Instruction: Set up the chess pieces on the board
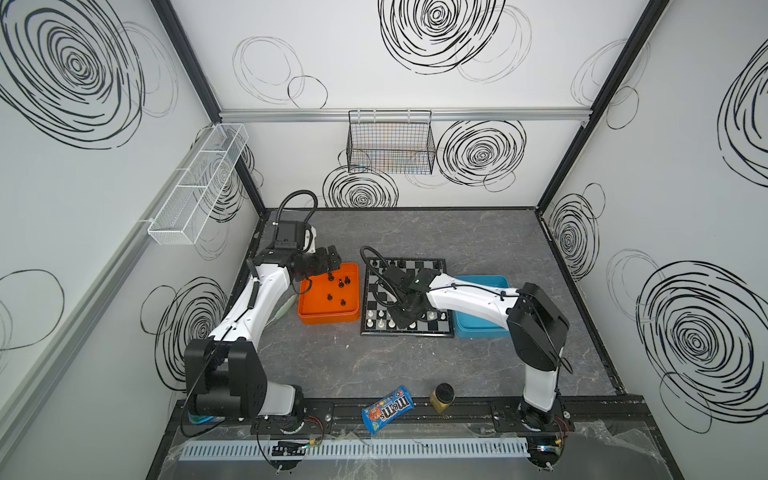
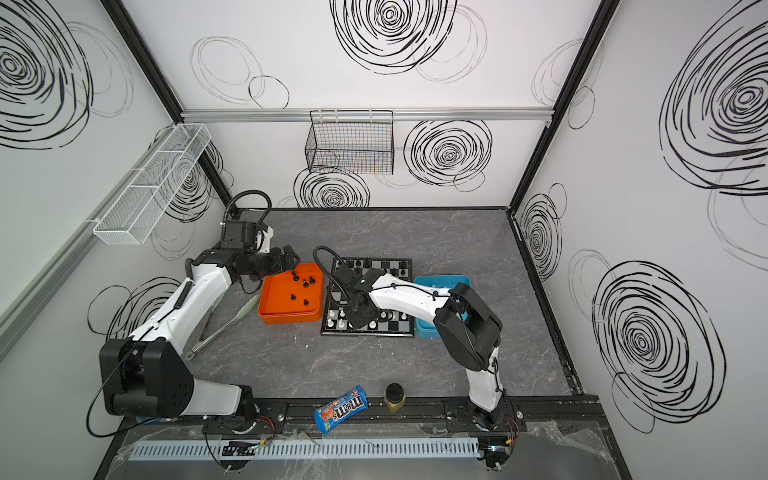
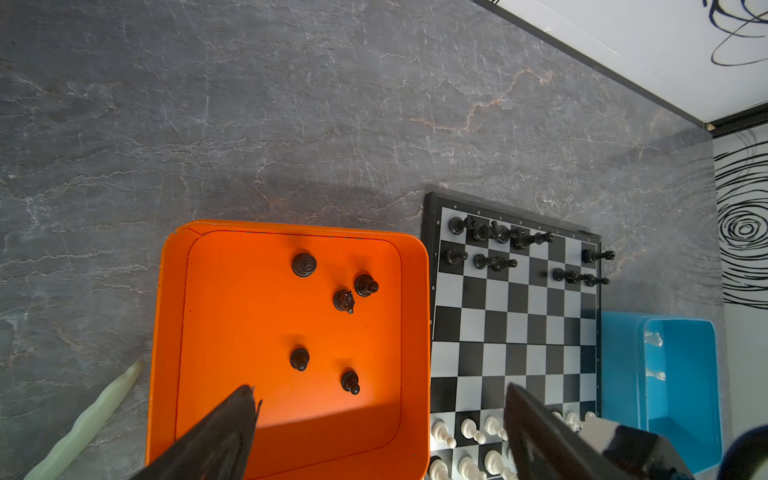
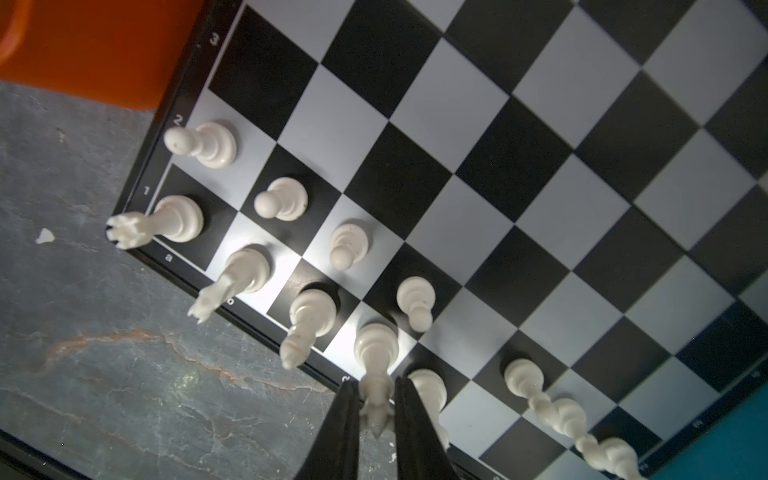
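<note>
right gripper (image 4: 376, 415): is reaching down over the near edge of the board (image 4: 498, 166), and its fingers (image 4: 343, 432) are clenching the crown of a tall white piece (image 4: 376, 345), with no gap showing on either side
tall white piece: is standing upright at the fourth square of the near row, counting from the "a" corner. Honestly can't tell if the base is touching the square or floating just above it
white pieces (image 4: 282, 199): are lining up along the two near rows, all upright as far as I'm seeing
left gripper (image 3: 380, 388): is hanging wide open and holding nothing, up over the back edge of the orange tray (image 3: 232, 311)
black pieces (image 3: 498, 235): a bunch are standing on the two far rows, with gaps between them
loose black pieces (image 3: 299, 359): five are sitting in the orange tray, looking upright
board, in both top views (image 1: 432, 333) (image 2: 395, 334): is lying flat mid-table, squeezed between the orange tray and the blue tray (image 1: 478, 330), just beside both
blue tray: the right arm is crossing over it
other stuff: tongs (image 2: 224, 320) are lying left of the orange tray. A candy bag (image 1: 387, 409) and a jar (image 1: 441, 397) are sitting at the front edge, well apart from the board
</note>
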{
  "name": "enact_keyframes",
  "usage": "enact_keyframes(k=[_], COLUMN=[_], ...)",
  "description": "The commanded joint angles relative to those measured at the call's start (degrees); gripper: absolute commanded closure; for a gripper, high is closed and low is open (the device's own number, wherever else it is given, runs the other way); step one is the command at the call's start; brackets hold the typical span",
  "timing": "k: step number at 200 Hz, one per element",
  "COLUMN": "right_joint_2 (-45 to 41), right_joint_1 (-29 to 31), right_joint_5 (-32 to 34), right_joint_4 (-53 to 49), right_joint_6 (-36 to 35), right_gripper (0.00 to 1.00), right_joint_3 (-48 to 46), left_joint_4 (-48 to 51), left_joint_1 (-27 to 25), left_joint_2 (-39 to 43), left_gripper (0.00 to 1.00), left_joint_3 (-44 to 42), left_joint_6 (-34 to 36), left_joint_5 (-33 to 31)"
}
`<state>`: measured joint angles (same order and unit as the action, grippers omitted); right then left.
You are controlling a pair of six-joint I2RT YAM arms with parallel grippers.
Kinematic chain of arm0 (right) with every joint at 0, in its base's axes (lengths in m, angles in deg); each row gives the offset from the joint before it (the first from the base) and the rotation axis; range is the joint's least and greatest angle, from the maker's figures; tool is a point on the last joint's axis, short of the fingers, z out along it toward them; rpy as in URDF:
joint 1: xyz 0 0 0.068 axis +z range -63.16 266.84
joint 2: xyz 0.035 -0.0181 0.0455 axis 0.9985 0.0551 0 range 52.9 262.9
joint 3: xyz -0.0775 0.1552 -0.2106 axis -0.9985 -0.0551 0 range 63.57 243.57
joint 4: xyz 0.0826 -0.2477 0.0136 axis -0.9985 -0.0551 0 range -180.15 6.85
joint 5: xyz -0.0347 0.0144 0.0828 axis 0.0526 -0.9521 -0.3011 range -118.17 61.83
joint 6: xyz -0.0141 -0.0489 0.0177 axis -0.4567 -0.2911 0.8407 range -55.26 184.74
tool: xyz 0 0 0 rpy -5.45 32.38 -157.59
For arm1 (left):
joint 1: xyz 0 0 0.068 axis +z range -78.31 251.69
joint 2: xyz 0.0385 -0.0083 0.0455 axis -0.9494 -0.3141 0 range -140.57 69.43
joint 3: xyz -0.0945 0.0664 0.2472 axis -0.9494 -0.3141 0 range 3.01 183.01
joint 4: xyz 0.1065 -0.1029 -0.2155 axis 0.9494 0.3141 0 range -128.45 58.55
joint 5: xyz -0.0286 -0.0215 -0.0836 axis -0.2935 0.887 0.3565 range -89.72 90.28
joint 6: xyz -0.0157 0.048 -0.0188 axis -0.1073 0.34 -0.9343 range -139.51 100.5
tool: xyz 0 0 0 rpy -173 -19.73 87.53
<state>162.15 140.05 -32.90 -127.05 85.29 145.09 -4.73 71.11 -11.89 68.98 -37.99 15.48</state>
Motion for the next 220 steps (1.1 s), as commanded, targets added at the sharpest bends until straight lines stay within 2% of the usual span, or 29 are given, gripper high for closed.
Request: enact_keyframes(k=[1, 220], right_joint_2=[0.5, 1.1], right_joint_1=[0.4, 0.8], right_joint_5=[1.0, 0.2], right_joint_4=[-2.4, -2.1], right_joint_6=[-0.2, -0.8], right_gripper=[0.81, 0.80], right_joint_3=[1.2, 0.9], left_joint_4=[-2.0, -2.4], left_joint_1=[0.7, 0.7], left_joint_2=[0.4, 0.1], left_gripper=[0.04, 0.04], left_joint_3=[-0.7, -1.1], left_joint_6=[-0.3, -0.6], left_joint_5=[0.6, 0.8])
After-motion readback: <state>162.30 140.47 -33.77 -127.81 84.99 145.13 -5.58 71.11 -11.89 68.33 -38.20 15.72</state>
